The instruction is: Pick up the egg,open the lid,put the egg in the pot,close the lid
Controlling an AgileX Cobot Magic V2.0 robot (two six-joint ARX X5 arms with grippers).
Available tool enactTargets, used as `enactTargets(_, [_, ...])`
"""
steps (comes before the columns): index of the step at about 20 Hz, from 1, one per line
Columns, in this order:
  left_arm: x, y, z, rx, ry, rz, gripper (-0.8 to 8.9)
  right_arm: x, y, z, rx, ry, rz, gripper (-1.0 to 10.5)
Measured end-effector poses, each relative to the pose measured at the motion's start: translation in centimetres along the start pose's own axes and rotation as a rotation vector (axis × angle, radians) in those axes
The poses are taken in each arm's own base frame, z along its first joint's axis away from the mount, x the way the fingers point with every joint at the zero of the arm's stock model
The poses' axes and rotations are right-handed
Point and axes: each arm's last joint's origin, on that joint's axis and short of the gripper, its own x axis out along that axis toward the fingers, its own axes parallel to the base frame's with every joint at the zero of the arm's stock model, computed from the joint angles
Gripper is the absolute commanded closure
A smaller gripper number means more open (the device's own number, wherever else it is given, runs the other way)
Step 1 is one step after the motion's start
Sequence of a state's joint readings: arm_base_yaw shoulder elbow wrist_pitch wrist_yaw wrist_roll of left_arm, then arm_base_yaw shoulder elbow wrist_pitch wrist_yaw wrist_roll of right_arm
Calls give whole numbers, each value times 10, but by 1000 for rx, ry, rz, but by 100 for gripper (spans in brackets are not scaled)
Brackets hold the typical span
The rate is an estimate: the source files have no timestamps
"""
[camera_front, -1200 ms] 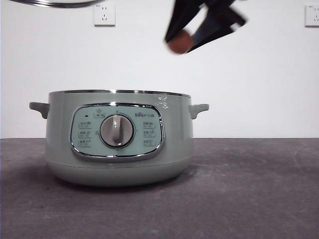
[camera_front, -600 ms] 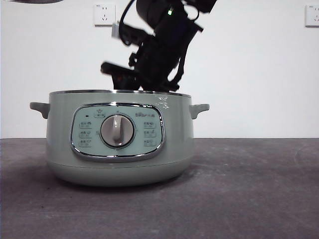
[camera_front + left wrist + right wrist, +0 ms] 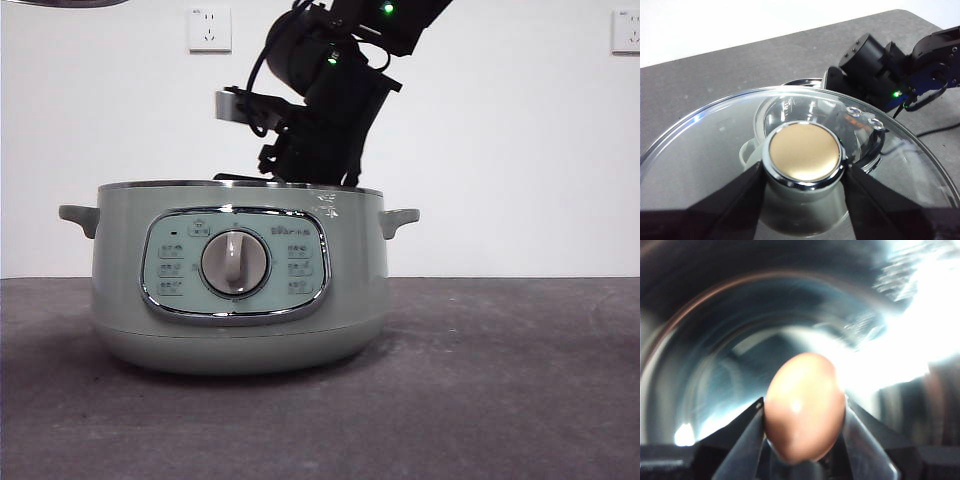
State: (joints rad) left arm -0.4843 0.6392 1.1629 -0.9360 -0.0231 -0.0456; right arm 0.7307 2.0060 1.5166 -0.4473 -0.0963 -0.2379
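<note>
The pale green pot [image 3: 235, 275] stands open on the table, its dial facing me. My right gripper [image 3: 803, 405] is shut on the reddish-brown egg [image 3: 805, 407] and holds it inside the pot's shiny steel bowl. In the front view the right arm [image 3: 325, 110] reaches down past the pot's rim, so its jaws and the egg are hidden there. My left gripper [image 3: 804, 169] is shut on the knob [image 3: 805, 150] of the glass lid [image 3: 715, 145], held high above the pot's left side. Only the lid's rim [image 3: 60, 3] shows in the front view.
The dark grey table [image 3: 500, 380] stretches to the right of the pot. A white wall stands behind with two sockets [image 3: 209, 28] [image 3: 626, 30]. In the left wrist view the right arm [image 3: 880, 75] hangs over the pot's rim [image 3: 802, 81].
The right arm has come down from the upper right with the egg, and its jaws are now inside the pot. The lid has moved slightly left at the top edge.
</note>
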Motion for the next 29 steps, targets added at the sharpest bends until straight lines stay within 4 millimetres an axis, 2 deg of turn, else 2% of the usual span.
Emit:
enactTargets(2, [0,0,-1,0,7,-2,822,1,9,2,-38,-3,21,943])
enactTargets(3, [0,0,-2,0,20,-2,822,1,12,3,-45,-7,25,872])
enactTargets(5, [0,0,-4,1,42,-2,822,1,15,5,-49,-13,25,594])
enactTargets(6, [0,0,-4,1,44,-2,822,1,14,4,-44,-10,15,510])
enactTargets(9, [0,0,-4,1,43,-2,822,-3,13,9,-42,-8,-71,471])
enactTargets(11, [0,0,-4,1,42,-2,822,-20,13,15,-47,-33,-95,473])
enactTargets(12, [0,0,-3,1,33,-2,822,-44,12,23,-37,-81,-145,473])
enactTargets(14, [6,0,3,0,4,-3,822,-115,8,35,32,-181,-305,473])
enactTargets(16, [21,-2,10,4,4,-20,822,-182,1,29,132,-258,-395,473])
enactTargets(18, [50,-3,17,15,55,-41,822,-245,0,16,202,-365,-443,473])
enactTargets(20, [87,-5,24,26,94,-70,822,-301,11,0,219,-479,-455,473])
enactTargets(22, [113,-6,29,30,89,-80,822,-337,21,-18,225,-534,-459,473])
enactTargets(24, [139,-8,32,35,90,-101,822,-362,29,-37,236,-545,-458,473])
enactTargets(29, [183,-9,27,33,140,-125,822,-385,39,-64,256,-514,-448,473])
